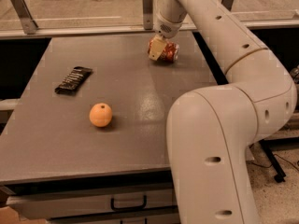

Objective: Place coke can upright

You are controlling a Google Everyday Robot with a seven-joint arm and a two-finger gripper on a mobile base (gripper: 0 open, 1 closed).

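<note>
Your robot's hand (158,48) is down at the small red aluminium coke can (170,52). The can sits on the flat grey desk (140,97), far beyond the round orange fruit (101,115) and off to its right, close to the desk's back edge. A cream part of the hand lies across the left side of the can, hiding it there. From this angle you cannot tell how far the hand is open, nor whether it has the can in a grip. The can seems to be tilted or on its side rather than upright, though the hand covers too much of it to be sure.

The white jointed arm (243,55) reaches the hand from above. Its bulky lower segment fills the foreground to the right of the orange fruit and hides the desk's front right corner. A flat black snack packet (74,80) lies beyond the orange fruit and a little to its left, well apart from it. The fruit rests on bare desk with its dark stem spot turned up. Nearer you than the fruit, under the desk's front edge, a drawer shows a dark handle (128,203).
</note>
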